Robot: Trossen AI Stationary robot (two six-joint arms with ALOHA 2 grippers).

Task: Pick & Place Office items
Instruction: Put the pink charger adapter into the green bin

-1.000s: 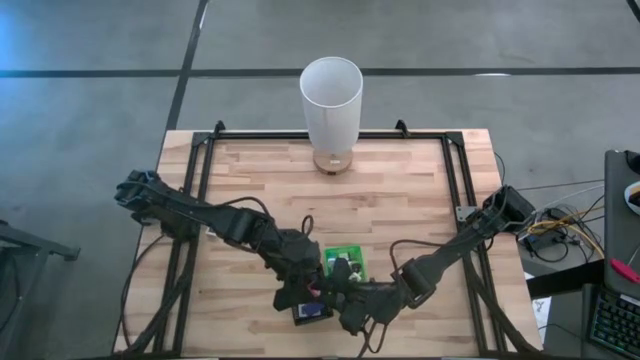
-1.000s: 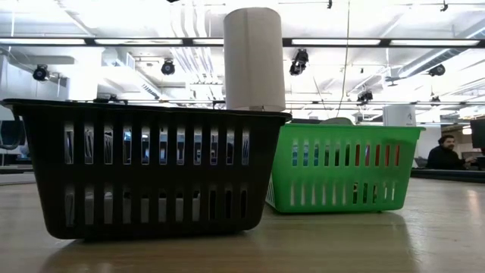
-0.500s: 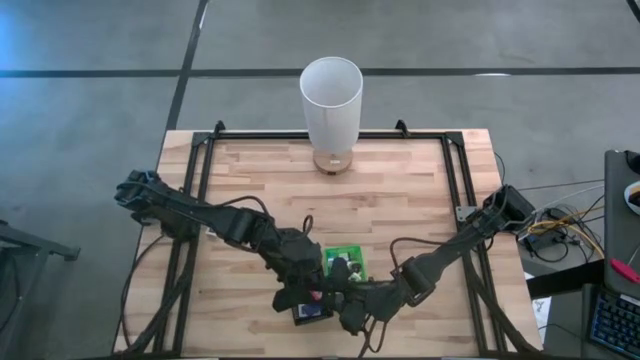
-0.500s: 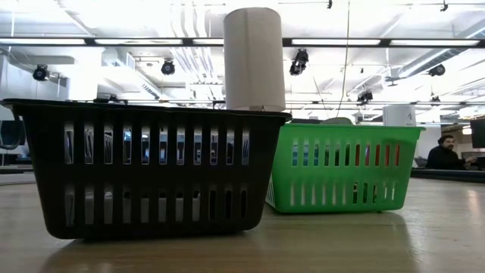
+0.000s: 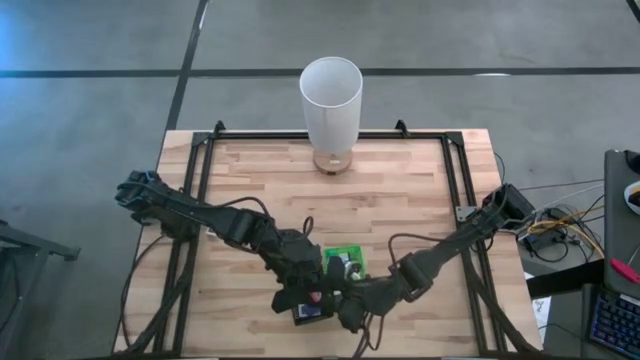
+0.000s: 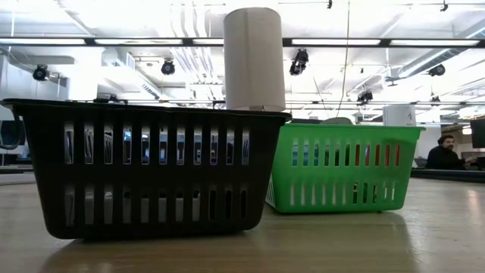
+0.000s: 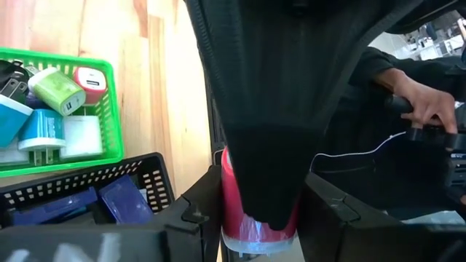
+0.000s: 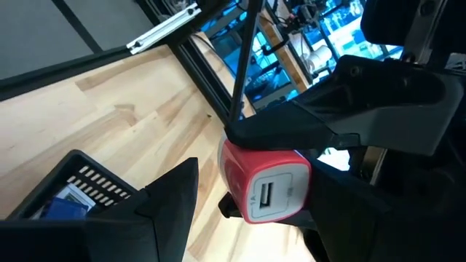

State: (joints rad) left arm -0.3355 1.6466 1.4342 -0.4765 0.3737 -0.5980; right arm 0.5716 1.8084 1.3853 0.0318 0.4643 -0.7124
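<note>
red charger (image 8: 266, 189): pinched in left fingers (image 7: 196, 211); right fingers (image 8: 171, 193) apart around it. risk: drops mid-handover onto counter (image 5: 400, 190).

Both arms reach inward and meet just beside the green basket (image 5: 345, 258). The left gripper (image 7: 258, 218) pinches a pink charger (image 8: 266, 185), and the right gripper (image 8: 244, 207) brackets it too, fingers apart.

Red-and-white charger block (image 8: 266, 191), green slotted basket (image 6: 345, 168), black slotted basket (image 6: 151, 171), white cylinder (image 5: 331, 98).
</note>
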